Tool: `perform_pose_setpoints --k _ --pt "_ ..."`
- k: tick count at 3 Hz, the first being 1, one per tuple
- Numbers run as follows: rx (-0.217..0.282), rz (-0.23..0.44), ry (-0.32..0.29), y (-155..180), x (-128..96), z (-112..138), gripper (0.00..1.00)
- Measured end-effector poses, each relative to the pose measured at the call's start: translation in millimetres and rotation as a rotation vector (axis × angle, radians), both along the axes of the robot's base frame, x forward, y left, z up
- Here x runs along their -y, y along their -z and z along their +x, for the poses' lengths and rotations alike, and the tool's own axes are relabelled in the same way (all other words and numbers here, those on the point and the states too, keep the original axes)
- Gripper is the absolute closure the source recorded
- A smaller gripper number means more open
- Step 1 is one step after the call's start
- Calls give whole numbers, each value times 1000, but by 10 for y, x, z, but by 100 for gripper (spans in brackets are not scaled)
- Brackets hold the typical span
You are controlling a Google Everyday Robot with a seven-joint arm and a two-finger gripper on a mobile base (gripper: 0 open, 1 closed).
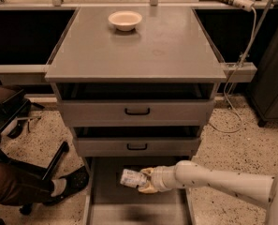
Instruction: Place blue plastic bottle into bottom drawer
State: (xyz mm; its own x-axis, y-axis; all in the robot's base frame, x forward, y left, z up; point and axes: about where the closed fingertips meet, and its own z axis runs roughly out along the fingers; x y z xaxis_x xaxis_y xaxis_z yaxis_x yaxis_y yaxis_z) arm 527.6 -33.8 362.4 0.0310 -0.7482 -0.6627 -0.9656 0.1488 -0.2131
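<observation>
One bottle (129, 177) is lying on its side in the gripper (144, 180), whose fingers are clamping one end while the rest is sticking out past the fingertips. It is hanging over the bottom drawer (106, 197), whose floor is lying below the hand; I cannot tell whether it is touching. Letting go from a height is risking a roll along that flat floor. The middle drawer is behind the hand, with open space above the hand, so a straight lift is not risking a knock.
</observation>
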Motion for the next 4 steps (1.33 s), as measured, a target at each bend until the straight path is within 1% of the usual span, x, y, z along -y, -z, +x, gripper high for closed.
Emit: perform_pose_setpoints --k 1,2,3,4 --pt "-73 56 45 673 5 -160 100" --pt "-148 80 58 1164 -58 -422 100" --pt "-148 80 58 1164 -58 -422 100" --pt "-159 95 82 1335 -60 -383 100"
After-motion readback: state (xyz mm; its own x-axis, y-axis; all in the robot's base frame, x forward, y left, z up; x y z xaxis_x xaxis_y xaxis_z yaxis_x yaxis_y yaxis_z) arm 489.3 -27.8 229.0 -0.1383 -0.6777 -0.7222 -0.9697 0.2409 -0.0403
